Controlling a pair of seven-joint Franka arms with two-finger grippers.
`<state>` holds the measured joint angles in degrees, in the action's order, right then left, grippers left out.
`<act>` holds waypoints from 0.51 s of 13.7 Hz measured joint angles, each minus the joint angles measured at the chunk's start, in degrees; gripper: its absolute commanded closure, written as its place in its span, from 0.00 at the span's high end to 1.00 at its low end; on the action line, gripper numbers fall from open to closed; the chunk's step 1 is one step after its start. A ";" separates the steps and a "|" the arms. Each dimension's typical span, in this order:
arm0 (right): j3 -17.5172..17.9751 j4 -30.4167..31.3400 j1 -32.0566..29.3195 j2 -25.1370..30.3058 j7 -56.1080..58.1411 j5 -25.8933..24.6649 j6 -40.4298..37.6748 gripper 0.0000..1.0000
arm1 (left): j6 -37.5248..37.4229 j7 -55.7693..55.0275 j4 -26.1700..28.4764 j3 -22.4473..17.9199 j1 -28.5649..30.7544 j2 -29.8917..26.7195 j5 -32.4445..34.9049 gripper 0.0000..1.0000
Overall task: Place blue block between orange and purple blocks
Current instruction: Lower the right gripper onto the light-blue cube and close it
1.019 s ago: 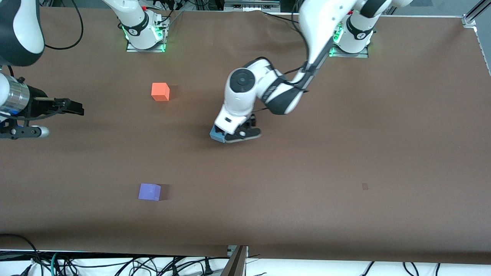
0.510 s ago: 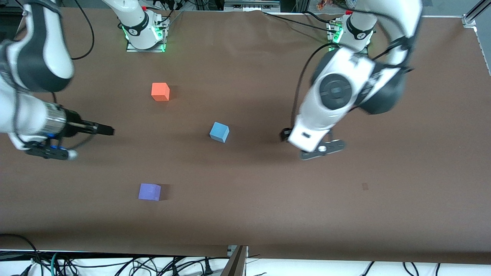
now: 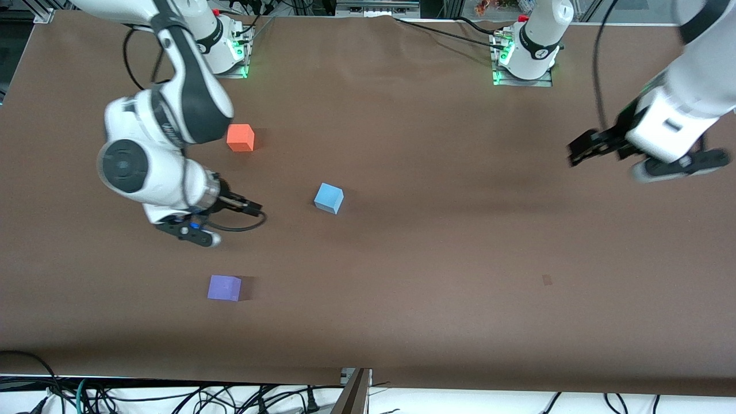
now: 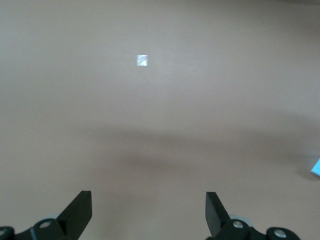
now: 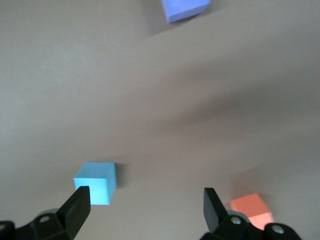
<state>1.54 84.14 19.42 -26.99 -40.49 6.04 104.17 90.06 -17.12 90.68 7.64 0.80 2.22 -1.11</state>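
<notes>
The blue block (image 3: 329,198) sits alone on the brown table, toward the left arm's end from the orange block (image 3: 240,137) and the purple block (image 3: 224,287). My right gripper (image 3: 253,207) is open and empty over the table between the orange and purple blocks, pointing nearly straight down. In the right wrist view the gripper (image 5: 145,205) shows the blue block (image 5: 96,183) by one fingertip, the orange block (image 5: 251,209) by the other, and the purple block (image 5: 185,9) farther off. My left gripper (image 3: 579,152) is open and empty over bare table at its own end, as its wrist view (image 4: 148,210) shows.
A small pale mark (image 3: 547,280) lies on the table toward the left arm's end; it also shows in the left wrist view (image 4: 142,60). The arm bases (image 3: 218,49) stand along the table's edge farthest from the camera. Cables (image 3: 172,397) hang below the edge nearest the camera.
The left gripper let go of the blue block and swung away toward its end of the table. The right arm swung in toward the blue block. The blocks have not moved.
</notes>
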 measured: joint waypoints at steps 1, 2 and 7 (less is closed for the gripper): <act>-0.01 0.68 1.47 -0.73 -2.67 -0.09 2.22 1.00 | 0.17 1.44 2.12 -0.01 1.47 -1.41 0.00 1.00; -0.01 1.44 3.01 -1.55 -5.22 -0.59 4.39 1.00 | 0.59 2.38 3.63 -0.02 2.47 -1.92 0.14 1.00; 0.01 2.68 11.61 -7.39 -17.97 -5.32 12.48 1.00 | 2.40 3.16 4.77 0.16 3.10 -1.67 1.71 1.00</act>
<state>1.55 86.82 31.02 -34.37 -58.46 0.72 116.65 92.47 -13.97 95.45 7.80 3.90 0.55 0.60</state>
